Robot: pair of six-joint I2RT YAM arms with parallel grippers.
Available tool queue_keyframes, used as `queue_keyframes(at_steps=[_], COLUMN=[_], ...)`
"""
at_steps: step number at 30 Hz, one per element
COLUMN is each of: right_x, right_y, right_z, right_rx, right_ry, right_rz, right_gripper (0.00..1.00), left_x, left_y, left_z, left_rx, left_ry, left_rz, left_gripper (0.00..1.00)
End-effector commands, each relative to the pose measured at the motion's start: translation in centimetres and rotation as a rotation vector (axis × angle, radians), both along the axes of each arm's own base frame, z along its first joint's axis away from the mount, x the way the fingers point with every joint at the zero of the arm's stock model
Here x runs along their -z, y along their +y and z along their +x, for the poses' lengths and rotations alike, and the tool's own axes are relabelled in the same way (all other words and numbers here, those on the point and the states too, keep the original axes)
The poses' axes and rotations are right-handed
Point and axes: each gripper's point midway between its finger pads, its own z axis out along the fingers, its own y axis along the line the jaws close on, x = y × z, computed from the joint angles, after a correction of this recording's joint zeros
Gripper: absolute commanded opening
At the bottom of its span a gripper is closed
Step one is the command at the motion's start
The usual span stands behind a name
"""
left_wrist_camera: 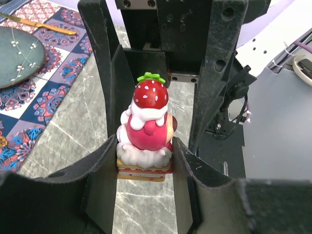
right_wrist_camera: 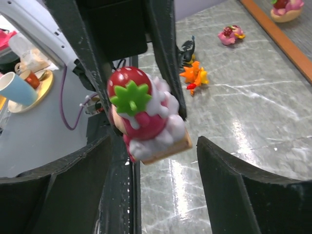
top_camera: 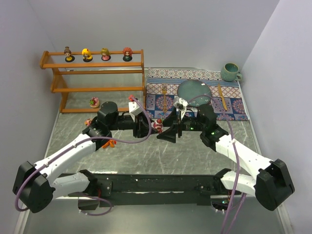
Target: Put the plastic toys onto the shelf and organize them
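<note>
A strawberry-topped pink cake toy point(top_camera: 158, 125) hangs above the table between my two grippers. My left gripper point(top_camera: 150, 126) is shut on it; in the left wrist view its fingers point(left_wrist_camera: 102, 185) press both sides of the toy's cake base point(left_wrist_camera: 144, 168). My right gripper point(top_camera: 165, 130) faces it, open, its jaws standing wide apart of the toy point(right_wrist_camera: 144, 117). The shelf point(top_camera: 97, 89) stands far left with several dolls point(top_camera: 87, 54) on its top tier and a pink toy point(top_camera: 94, 102) at the bottom tier. An orange creature point(right_wrist_camera: 195, 75), a dark one point(right_wrist_camera: 186, 48) and a pink-yellow one point(right_wrist_camera: 230, 34) lie on the table.
A patterned placemat point(top_camera: 234, 105) lies far right with a grey plate point(top_camera: 194, 90), a fork point(top_camera: 165, 97) and a knife point(top_camera: 222, 96). A teal mug point(top_camera: 230, 72) stands behind it. Walls close in left and right.
</note>
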Motion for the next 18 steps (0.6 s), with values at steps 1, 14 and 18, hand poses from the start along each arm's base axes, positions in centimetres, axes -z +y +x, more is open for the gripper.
queue_keyframes(at_steps=[1, 14, 18], right_x=[-2.9, -2.7, -2.6], right_y=[0.8, 0.8, 0.6], right_z=[-0.2, -1.0, -1.1], right_rx=[-0.043, -0.078, -0.061], right_ry=[-0.07, -0.068, -0.071], right_rz=[0.066, 0.066, 0.063], right_gripper=[0.75, 0.02, 0.0], left_x=[-3.6, -3.7, -3.4], left_y=[-0.6, -0.6, -0.5], left_z=[-0.4, -0.1, 0.3], left_rx=[0.052, 0.026, -0.001], left_ry=[-0.075, -0.057, -0.049], left_rz=[-0.085, -0.107, -0.097], left_gripper=[0.01, 0.12, 0.2])
